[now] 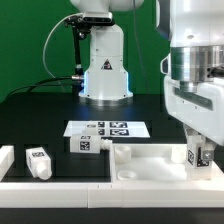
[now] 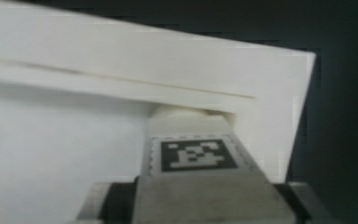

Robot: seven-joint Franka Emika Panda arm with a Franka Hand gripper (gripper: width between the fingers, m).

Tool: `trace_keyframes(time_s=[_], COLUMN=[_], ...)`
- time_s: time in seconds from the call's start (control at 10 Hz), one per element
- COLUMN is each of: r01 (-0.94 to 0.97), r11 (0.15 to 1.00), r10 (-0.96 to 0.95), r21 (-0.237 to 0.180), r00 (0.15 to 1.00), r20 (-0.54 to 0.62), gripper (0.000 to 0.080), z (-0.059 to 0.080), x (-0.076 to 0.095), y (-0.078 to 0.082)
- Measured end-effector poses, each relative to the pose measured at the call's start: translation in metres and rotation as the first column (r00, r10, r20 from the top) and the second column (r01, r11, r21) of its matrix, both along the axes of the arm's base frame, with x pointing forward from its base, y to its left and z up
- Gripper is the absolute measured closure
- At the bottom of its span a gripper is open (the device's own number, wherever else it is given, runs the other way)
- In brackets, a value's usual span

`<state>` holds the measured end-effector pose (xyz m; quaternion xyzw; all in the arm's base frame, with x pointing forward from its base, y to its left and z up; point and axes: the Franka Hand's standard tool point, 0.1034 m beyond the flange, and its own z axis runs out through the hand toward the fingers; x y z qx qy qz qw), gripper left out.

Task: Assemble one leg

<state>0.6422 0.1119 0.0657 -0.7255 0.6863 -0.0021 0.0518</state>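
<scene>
My gripper (image 1: pixel 200 150) is shut on a leg (image 1: pixel 201 155), a small white block with a black-and-white tag, and holds it upright over the right end of the large white panel (image 1: pixel 150 162). In the wrist view the leg (image 2: pixel 197 150) sits between my two fingers (image 2: pixel 108 202), its far end at the panel (image 2: pixel 87 110) near a corner ridge. I cannot tell if it touches the panel. Three more tagged legs lie loose: one (image 1: pixel 40 161) at the exterior view's left, one (image 1: pixel 87 143) in front of the marker board, one on it.
The marker board (image 1: pixel 100 129) lies flat on the black table behind the panel. The robot base (image 1: pixel 103 65) stands behind it. A white part (image 1: pixel 5 160) sits at the exterior view's left edge. A round socket of the panel stands by its back edge.
</scene>
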Motion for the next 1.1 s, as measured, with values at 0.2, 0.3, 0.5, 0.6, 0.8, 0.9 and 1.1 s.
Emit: trace_keyframes(time_s=[0.2,0.3,0.5,0.6,0.8,0.9,1.1], r01=[0.225,0.314,0.386,0.382,0.332,0.296,0.284], r11=[0.974,0.949,0.922,0.923,0.942,0.954,0.957], r10=[-0.225,-0.313,-0.385,-0.382,-0.332,-0.296,-0.285], r21=[0.021,0.028,0.039,0.038,0.046,0.056,0.055], r00=[0.974,0.949,0.922,0.924,0.943,0.955,0.959], r20=[-0.015,-0.022,-0.029,-0.030,-0.013,-0.003,0.000], gripper=[0.0512,0.0512,0.0512,0.0512,0.0278,0.0278,0.0158], z=[0.000,0.000,0.000,0.000,0.011,0.024,0.024], x=[0.000,0.000,0.000,0.000,0.002,0.004,0.004], y=[0.002,0.001,0.000,0.000,0.009,0.012,0.012])
